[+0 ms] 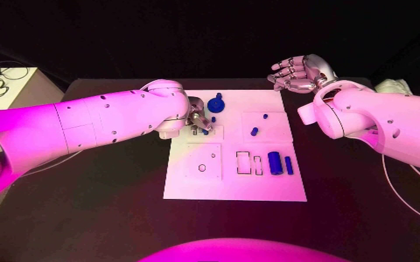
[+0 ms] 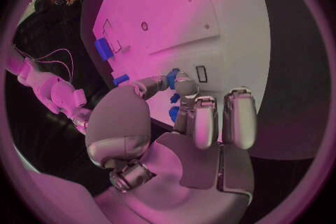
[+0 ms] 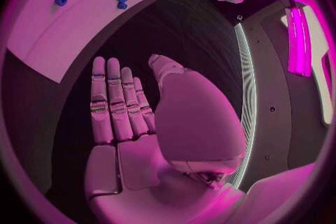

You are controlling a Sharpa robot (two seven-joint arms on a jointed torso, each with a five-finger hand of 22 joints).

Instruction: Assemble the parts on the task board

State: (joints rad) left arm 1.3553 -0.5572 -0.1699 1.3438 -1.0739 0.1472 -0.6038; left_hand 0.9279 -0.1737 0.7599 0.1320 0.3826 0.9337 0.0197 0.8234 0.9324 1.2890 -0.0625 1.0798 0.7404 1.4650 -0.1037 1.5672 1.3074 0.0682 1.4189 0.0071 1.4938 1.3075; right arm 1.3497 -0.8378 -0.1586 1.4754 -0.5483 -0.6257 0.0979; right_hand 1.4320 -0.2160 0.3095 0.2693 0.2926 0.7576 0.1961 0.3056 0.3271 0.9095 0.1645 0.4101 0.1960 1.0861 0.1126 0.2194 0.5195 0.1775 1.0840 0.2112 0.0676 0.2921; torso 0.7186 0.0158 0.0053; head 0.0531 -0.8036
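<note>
The white task board point(image 1: 236, 180) lies in the middle of the black table. My left hand point(image 1: 197, 120) is over the board's far left corner and pinches a small blue part point(image 2: 172, 78) between thumb and a finger, close above the board point(image 2: 224, 5). A round blue part point(image 1: 216, 104) lies just beyond that hand. A small blue part point(image 1: 255, 131) stands mid-board. A blue cylinder point(image 1: 275, 162) and a thin blue bar point(image 1: 289, 165) lie at the near right. My right hand point(image 1: 297, 73) hovers open past the board's far right corner, fingers point(image 3: 112, 101) straight.
Outlined rectangular slots point(image 1: 243, 162) and a square plate with a round hole point(image 1: 202, 167) sit on the board's near half. A white box with cables point(image 1: 17, 86) stands at the table's left, and a pale object point(image 1: 394, 85) at the far right.
</note>
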